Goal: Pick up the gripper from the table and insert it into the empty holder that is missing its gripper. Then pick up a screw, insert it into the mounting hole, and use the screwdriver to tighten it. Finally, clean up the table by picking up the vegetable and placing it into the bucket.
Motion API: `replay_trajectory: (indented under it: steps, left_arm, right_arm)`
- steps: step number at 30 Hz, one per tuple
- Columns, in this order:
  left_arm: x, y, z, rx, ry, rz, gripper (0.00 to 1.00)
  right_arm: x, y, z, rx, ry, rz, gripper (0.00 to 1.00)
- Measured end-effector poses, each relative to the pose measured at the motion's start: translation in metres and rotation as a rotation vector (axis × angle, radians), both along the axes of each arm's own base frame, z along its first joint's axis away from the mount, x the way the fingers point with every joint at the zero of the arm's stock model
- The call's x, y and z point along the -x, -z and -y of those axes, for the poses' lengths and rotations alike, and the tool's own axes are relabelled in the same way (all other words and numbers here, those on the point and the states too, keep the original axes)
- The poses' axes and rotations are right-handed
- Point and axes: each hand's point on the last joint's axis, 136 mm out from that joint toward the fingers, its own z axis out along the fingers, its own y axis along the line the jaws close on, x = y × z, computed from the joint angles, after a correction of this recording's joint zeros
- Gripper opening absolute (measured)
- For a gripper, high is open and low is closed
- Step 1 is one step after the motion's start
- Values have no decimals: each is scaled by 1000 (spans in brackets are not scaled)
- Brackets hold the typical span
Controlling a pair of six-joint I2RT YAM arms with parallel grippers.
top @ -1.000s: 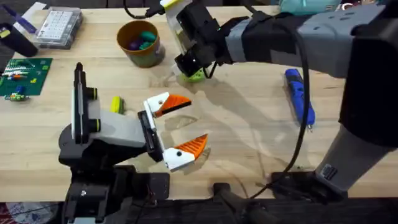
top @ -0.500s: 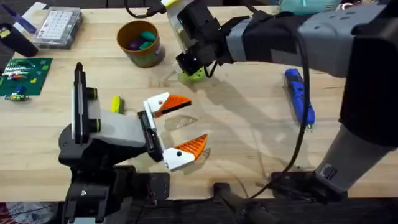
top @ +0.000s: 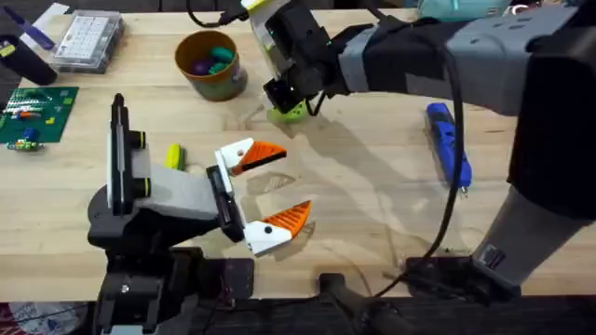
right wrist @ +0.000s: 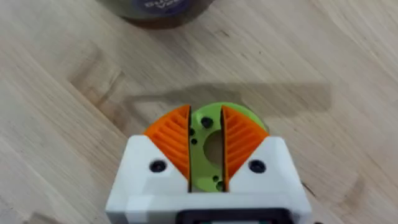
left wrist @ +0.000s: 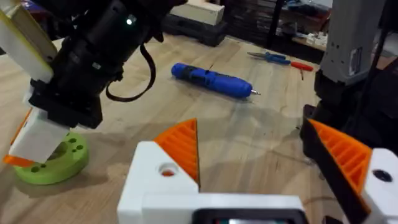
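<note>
Right pincer (right wrist: 205, 146) sits at the upper middle of my overhead frame, its orange pads closing in on the lime-green disc (right wrist: 214, 152), a flat round part with small holes lying on the counter (top: 372, 205). From the wrist camera the pads look to be part open over the hole in its centre, though I cannot tell how firmly, if at all, they are pinching it. My left pincer (top: 265, 195) is spread wide open and empty at the centre of the frame, pointing toward the right.

My worry is the grip: the disc is thin and low, so if the pads only catch an edge, I judge it may tip or pop out when lifted and skid toward the bucket (top: 210, 63) just beside it at the upper left. The cable hanging off the right arm could also drag across the counter.

The screwdriver (top: 449, 141) lies well apart at the right of the overhead frame, untouched. The vegetable (top: 173, 155) sits on the counter at centre left, beside the left arm's body, not yet in the bucket, which holds purple and teal pieces. A clumsy sweep of the left arm could knock it away.

Against the frame from a second ago, the right pincer has shifted only slightly over the disc; since half a second ago I see no change. Everything else stays put.
</note>
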Motion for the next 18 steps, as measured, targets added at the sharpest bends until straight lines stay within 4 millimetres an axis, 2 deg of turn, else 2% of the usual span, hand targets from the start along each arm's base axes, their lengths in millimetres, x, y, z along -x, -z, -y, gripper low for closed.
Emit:
replay_trajectory:
  steps: [6, 10, 12, 14, 15, 18]
  left_arm:
    - [0, 0, 0, 0, 0, 0, 986]
    - [0, 0, 0, 0, 0, 0, 986]
    - [0, 0, 0, 0, 0, 0, 986]
    - [0, 0, 0, 0, 0, 0, 986]
    - [0, 0, 0, 0, 0, 0, 986]
    - [0, 0, 0, 0, 0, 0, 986]
  right_arm:
    - [0, 11, 0, 12, 0, -14, 234]
    - [-1, 11, 0, 10, 0, -11, 228]
    - [-1, 10, 0, 11, 2, -9, 192]
    - [-1, 10, 0, 14, -1, -7, 48]
    - [-1, 10, 0, 13, 2, -7, 16]
    - [-1, 10, 0, 13, 3, -8, 4]
